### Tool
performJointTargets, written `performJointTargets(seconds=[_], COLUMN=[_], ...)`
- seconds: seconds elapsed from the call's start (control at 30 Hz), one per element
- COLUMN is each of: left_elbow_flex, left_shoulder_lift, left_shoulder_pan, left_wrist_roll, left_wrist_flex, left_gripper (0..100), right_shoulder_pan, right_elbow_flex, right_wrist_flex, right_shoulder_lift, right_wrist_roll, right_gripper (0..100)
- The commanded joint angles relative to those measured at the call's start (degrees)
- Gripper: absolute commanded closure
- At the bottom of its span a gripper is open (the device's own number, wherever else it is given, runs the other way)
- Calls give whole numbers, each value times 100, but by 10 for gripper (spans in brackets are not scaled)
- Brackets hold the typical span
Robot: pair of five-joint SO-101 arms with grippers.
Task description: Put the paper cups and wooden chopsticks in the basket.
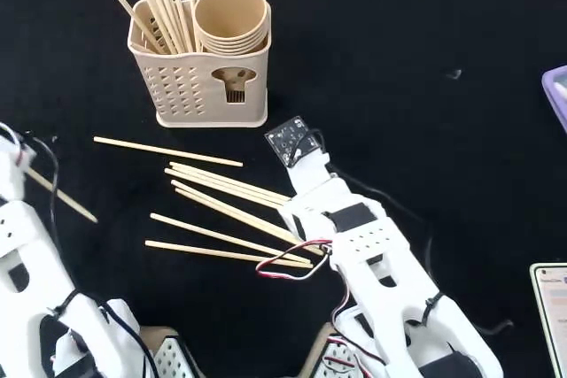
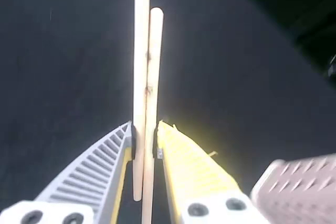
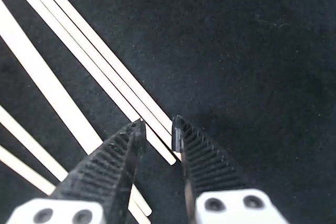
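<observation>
A beige basket (image 1: pixel 190 86) at the back of the table holds several wooden chopsticks (image 1: pixel 164 11) and a stack of paper cups (image 1: pixel 230 15). Several loose chopsticks (image 1: pixel 226 210) lie on the black cloth in front of it. My right gripper (image 3: pixel 157 123) is open by a narrow gap, low over the near ends of three parallel chopsticks (image 3: pixel 100 72). My right arm (image 1: pixel 354 236) stands over those ends. My left gripper (image 2: pixel 144 125) is shut on two chopsticks (image 2: pixel 142 51), which stick out past its fingertips; one held chopstick (image 1: pixel 62 194) shows at the table's left.
A single chopstick (image 1: pixel 168 151) lies apart, just in front of the basket. A purple object (image 1: pixel 556 95) sits at the right edge and a white card (image 1: pixel 551 307) at the front right. Red and white cables (image 1: pixel 288 263) loop off the right arm.
</observation>
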Motion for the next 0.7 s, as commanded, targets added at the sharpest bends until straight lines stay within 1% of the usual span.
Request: performJointTargets(seconds=[0.0, 0.1, 0.17, 0.23, 0.33, 0.43, 0.57, 0.67], left_elbow_flex=[-1209, -1736, -2044, -2378, -2914, -3143, -3116, -2949], left_shoulder_lift=[-193, -193, -193, -185, -123, -123, -114, -97], left_shoulder_pan=[22, 268, 470, 813, 1393, 1938, 2642, 3116], left_wrist_roll=[53, 62, 62, 62, 70, 70, 62, 18], left_wrist_flex=[-79, -79, -97, -97, -158, -695, -1890, -2514], left_gripper=[970, 970, 970, 970, 970, 970, 970, 970], right_shoulder_pan=[-70, -70, -70, -53, -44, -44, -62, -62], right_elbow_flex=[-22, 66, 233, 356, 400, 400, 400, 400], right_wrist_flex=[-132, -185, -475, -747, -870, -888, -897, -905], right_shoulder_lift=[-198, -224, -224, -233, -233, -233, -233, -198], right_wrist_roll=[18, 18, 18, 18, 18, 18, 18, 18], right_gripper=[906, 907, 938, 991, 987, 987, 987, 987])
